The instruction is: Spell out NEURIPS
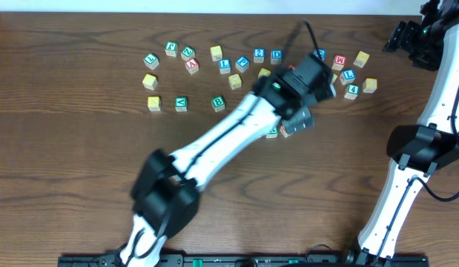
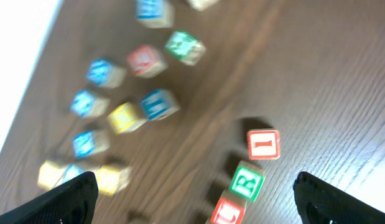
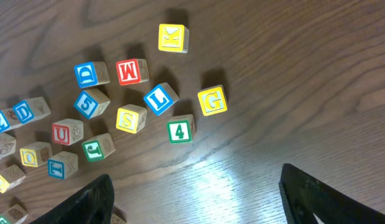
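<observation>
Left fingers (image 2: pixel 68 199): gaping, empty, hovering by I cube (image 2: pixel 264 144).
Right fingers (image 3: pixel 86 202): gaping, empty, hanging at counter's (image 3: pixel 304 93) right edge.
I cube: looking light, stiff wood; pinch opp. flat faces.

Table (image 3: pixel 316 74): dark wood, visible grain, soft sheen. Cubes (image 2: pixel 263 144): pale wood, painted faces. Left arm (image 1: pixel 229 136): smooth white plastic shell.

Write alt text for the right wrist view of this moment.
The right claw hangs open and empty above a dark wooden table. Small letter cubes lie scattered across the upper left of the picture, among them a yellow K, red W, blue L, yellow G and green 4.
</observation>
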Action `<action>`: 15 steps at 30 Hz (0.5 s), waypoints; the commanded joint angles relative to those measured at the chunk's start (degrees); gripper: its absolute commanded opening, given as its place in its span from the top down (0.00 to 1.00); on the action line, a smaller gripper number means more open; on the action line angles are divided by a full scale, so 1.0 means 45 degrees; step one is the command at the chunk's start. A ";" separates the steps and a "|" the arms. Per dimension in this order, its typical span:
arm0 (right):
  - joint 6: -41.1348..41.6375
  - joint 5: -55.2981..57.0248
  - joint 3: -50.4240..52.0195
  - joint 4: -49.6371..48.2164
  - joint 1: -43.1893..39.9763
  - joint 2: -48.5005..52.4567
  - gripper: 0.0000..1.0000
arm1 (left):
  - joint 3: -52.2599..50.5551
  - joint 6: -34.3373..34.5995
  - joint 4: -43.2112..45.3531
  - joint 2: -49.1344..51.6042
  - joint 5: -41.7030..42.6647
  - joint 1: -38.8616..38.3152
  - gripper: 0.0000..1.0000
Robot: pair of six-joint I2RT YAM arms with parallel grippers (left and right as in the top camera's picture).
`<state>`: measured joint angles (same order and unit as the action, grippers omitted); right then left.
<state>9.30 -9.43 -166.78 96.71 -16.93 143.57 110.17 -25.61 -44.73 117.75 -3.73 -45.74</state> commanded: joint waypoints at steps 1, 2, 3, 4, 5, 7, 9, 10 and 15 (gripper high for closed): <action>-0.0277 0.0015 -0.0223 0.0131 0.0078 -0.0345 0.21 | 0.0024 0.2443 -0.0457 -0.1389 0.0015 0.0797 0.02; -0.0282 0.0015 -0.0223 0.0131 0.0117 -0.0345 0.21 | 0.0024 0.2953 -0.0680 -0.1700 0.0015 0.1054 0.02; -0.0316 0.0015 -0.0223 0.0131 0.0189 -0.0345 0.21 | 0.0024 0.3361 -0.0894 -0.1938 0.0019 0.1297 0.02; -0.0437 0.0015 -0.0223 0.0131 0.0267 -0.0345 0.21 | 0.0024 0.3764 -0.1151 -0.2220 0.0019 0.1598 0.02; -0.0578 0.0015 -0.0223 0.0131 0.0369 -0.0345 0.20 | 0.0024 0.4167 -0.1477 -0.2526 0.0019 0.1982 0.02; -0.0695 0.0010 -0.0223 0.0131 0.0593 -0.0345 0.19 | 0.0024 0.4726 -0.2025 -0.2963 0.0024 0.2652 0.02; -0.0714 0.0015 -0.0223 0.0102 0.0903 -0.0345 0.18 | 0.0024 0.5129 -0.2618 -0.3356 0.0019 0.3419 0.02; -0.0714 0.0010 -0.0223 0.0078 0.1083 -0.0345 0.18 | 0.0024 0.5260 -0.2871 -0.3517 0.0024 0.3813 0.02; -0.0704 0.0005 -0.0223 -0.0199 0.2263 -0.0345 0.18 | 0.0024 0.5343 -0.3808 -0.3861 0.0034 0.5489 0.02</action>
<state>7.07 -9.23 -166.78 96.20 -10.24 143.57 110.17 -4.25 -60.31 101.84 -3.55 -24.40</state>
